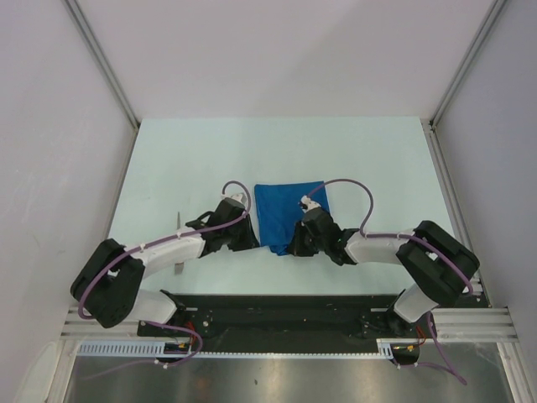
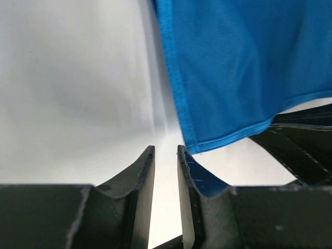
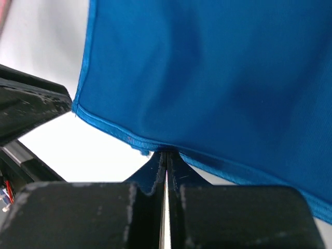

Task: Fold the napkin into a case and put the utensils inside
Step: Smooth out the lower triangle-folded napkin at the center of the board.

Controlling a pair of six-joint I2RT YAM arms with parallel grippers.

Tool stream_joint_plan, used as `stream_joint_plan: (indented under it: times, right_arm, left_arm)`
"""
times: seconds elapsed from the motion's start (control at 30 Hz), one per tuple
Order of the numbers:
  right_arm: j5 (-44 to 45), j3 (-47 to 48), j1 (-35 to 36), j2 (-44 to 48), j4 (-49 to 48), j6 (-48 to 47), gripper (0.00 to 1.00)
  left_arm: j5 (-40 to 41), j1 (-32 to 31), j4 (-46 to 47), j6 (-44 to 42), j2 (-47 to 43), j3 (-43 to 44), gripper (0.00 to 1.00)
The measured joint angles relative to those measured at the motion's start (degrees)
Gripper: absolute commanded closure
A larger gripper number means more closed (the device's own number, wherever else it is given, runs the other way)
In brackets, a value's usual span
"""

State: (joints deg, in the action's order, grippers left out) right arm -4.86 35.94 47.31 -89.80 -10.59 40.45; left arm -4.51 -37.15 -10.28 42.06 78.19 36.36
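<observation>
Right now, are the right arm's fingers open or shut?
Shut. In the right wrist view the right fingers press together, pinching the napkin by its hem.

Brightness: high, even, diffuse, from overhead.
Shadows: soft grey band along the napkin (image 2: 233, 67) edge, left wrist view.
Glare: table (image 2: 67, 78) washed out to white.
Focus: cloth weave blurred close up in wrist views; overhead view sharp.

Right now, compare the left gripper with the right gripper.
On the left gripper the jaws stand slightly apart, bare table showing between; on the right gripper they are shut. The left gripper holds nothing, the napkin lying just beside it; the right gripper pinches the napkin's hem. Both have black fingers and sit at the napkin's near edge.
</observation>
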Motion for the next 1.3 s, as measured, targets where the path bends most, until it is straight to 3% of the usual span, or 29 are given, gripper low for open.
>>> stream_joint_plan:
  times: [0.43,0.67,0.87,1.1,1.23,1.3]
  right_arm:
    - [0.98,3.26,1.05,-3.41,-0.81,-1.62,1.0]
    - [0.98,4.57,2.21,-4.9,-1.4,-2.58,1.0]
    - [0.81,4.74,2.89,-5.25,-2.34,-2.97,0.93]
    - [-0.42,8.17,4.35,-8.92,-3.78,-3.21,0.75]
    - [-1.11,11.21,5.55,-11.39,-4.31,-3.78,0.69]
    - [-1.14,12.11,5.88,-11.89,-4.15,-3.91,0.64]
  left_arm:
    - [3.91,-0.02,0.48,2.23,2.03,-0.96,0.72]
    - [5.84,-0.02,1.25,2.47,7.85,4.52,0.72]
    - [5.84,-0.02,1.46,2.51,5.4,4.57,0.72]
    - [6.34,-0.26,0.09,2.84,-3.67,1.55,0.64]
    - [6.32,-0.35,-0.13,1.9,-5.97,1.55,0.64]
    - [6.45,-0.39,-0.76,1.42,-5.66,1.77,0.59]
